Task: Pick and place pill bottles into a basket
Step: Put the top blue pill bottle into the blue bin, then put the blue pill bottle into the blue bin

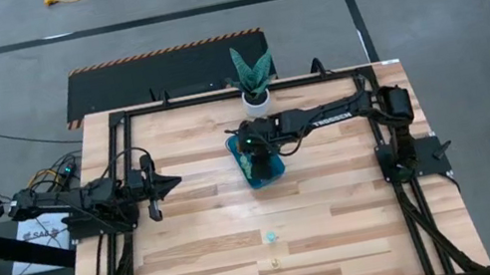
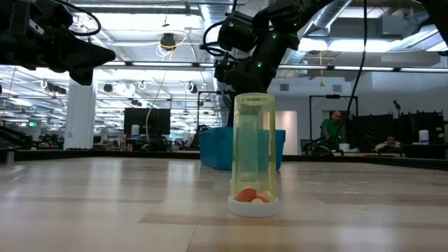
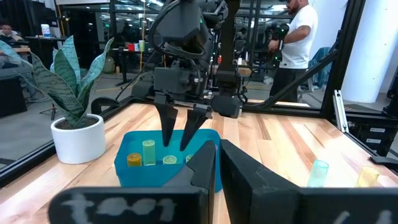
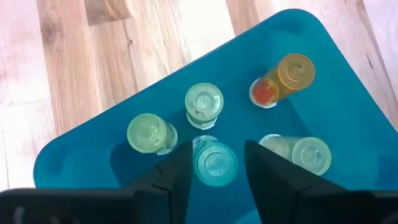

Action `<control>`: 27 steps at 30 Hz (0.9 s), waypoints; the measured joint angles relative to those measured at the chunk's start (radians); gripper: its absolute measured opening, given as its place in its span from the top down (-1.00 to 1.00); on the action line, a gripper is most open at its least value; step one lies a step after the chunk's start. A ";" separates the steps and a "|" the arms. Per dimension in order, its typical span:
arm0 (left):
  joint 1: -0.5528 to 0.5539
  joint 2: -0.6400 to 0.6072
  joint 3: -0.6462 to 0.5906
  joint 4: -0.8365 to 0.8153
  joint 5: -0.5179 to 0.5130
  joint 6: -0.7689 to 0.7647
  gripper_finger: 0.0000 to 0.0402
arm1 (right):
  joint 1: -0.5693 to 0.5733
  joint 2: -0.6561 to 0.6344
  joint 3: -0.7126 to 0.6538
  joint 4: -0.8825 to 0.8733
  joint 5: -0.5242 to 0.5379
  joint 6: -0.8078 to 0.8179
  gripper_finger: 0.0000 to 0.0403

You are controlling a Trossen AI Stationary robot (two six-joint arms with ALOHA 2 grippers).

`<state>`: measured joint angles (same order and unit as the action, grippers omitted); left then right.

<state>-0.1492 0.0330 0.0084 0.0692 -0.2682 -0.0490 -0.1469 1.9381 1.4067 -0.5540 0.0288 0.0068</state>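
**Teal bottle between our right fingers, over the basket**

Nearest the low camera, we see a yellow bottle (image 2: 254,154) standing alone on the table (image 1: 341,222). Farther back, our right gripper (image 4: 216,163) hangs above the basket (image 4: 348,112), fingers parted around a teal bottle (image 4: 214,162); whether they touch it we cannot tell. Four more bottles stand inside, one of them orange (image 4: 283,79). Our left gripper (image 1: 172,182) waits well apart.

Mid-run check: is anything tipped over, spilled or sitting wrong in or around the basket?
Nothing stands out. The bottles in the basket stand upright, the orange bottle leaning slightly. The right pincer straddles a teal bottle there. Two bottles wait upright on the table. The left pincer is idle.
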 joint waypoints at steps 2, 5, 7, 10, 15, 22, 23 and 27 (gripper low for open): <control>0.000 0.000 0.000 0.000 0.000 0.000 0.96 | -0.001 0.000 0.000 0.000 0.000 0.000 0.27; 0.000 0.000 0.000 0.000 0.000 0.000 0.96 | -0.001 0.000 0.000 0.001 0.000 0.000 0.19; 0.000 0.000 0.000 0.000 0.000 0.000 0.96 | -0.001 0.000 0.000 0.002 0.001 0.004 0.14; 0.000 0.000 0.000 0.000 0.000 0.000 0.96 | 0.002 -0.010 0.000 -0.014 -0.001 0.019 0.09; 0.000 0.000 0.000 0.000 0.000 0.000 0.96 | 0.040 -0.044 0.060 -0.122 0.007 0.021 0.04; 0.000 0.000 0.000 0.000 0.001 0.000 0.96 | 0.206 -0.124 0.121 -0.169 0.022 0.168 0.05; 0.000 0.000 0.000 0.000 0.002 0.000 0.96 | 0.243 -0.129 0.121 -0.177 0.021 0.207 0.05; 0.000 0.000 0.000 0.000 0.005 0.000 0.96 | 0.398 -0.124 0.119 -0.215 0.030 0.377 0.04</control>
<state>-0.1490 0.0326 0.0085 0.0693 -0.2633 -0.0490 0.2508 1.8140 1.5257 -0.7688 0.0587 0.3837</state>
